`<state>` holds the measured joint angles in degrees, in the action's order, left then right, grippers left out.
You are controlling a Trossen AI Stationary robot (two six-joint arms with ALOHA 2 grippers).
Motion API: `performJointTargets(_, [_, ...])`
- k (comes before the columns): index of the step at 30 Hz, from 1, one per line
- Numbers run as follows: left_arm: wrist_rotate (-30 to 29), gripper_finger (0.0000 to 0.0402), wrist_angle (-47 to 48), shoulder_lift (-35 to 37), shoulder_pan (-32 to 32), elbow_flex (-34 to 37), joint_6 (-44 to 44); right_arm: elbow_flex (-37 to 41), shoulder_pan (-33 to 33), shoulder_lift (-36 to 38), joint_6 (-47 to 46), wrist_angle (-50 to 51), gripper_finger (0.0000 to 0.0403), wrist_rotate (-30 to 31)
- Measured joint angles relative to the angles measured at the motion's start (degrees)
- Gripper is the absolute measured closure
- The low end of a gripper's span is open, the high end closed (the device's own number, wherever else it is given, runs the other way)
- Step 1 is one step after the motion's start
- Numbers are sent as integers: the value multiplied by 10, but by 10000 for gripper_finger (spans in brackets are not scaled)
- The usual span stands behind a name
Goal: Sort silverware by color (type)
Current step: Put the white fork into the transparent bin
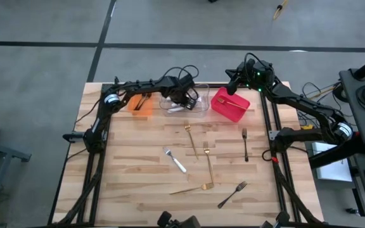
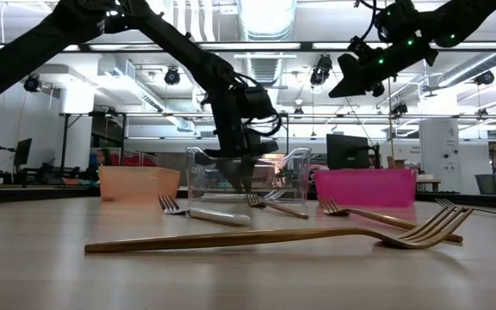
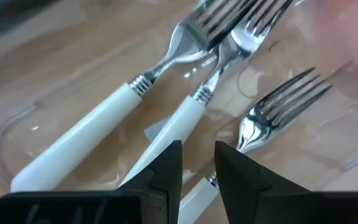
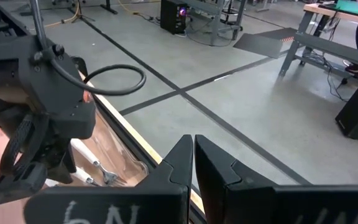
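Observation:
My left gripper (image 3: pixel 199 155) reaches down into the clear bin (image 1: pixel 198 106), where two white-handled silver forks (image 3: pixel 166 99) lie side by side on the floor. It is shut on a third silver fork (image 3: pixel 278 102). My right gripper (image 4: pixel 193 149) hangs shut and holds nothing, high over the table's far right beside the red bin (image 1: pixel 230 106), which holds a gold fork (image 1: pixel 233 101). Loose on the table lie two gold forks (image 1: pixel 190 136), a gold utensil (image 1: pixel 195 188), a white-handled fork (image 1: pixel 175 159) and two black forks (image 1: pixel 244 142). My left gripper pinches the third fork between its two fingers where the white handle meets the metal neck (image 3: pixel 210 180). The fingers come steeply from above and lie across the fork. The tines (image 3: pixel 291 93) stick out beyond the fingers, low over the bin floor; whether they rest on it I cannot tell.
An orange bin (image 1: pixel 140 104) with dark utensils stands left of the clear bin along the far edge. In the low view a gold fork (image 2: pixel 274 234) lies close to the camera. The table's near left part is bare wood.

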<state>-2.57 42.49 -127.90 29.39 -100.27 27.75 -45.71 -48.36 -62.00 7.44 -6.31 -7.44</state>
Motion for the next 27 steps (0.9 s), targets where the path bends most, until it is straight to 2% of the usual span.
performJointTargets(14, [2,325,27,0,0,-5,-2,0,0,0,0,0,394,0])
performJointTargets(22, [-3,325,-45,0,-1,-7,-32,0,0,0,0,0,394,0])
performJointTargets(27, [-14,325,-45,-2,-1,-2,-46,0,0,0,1,1,394,0])
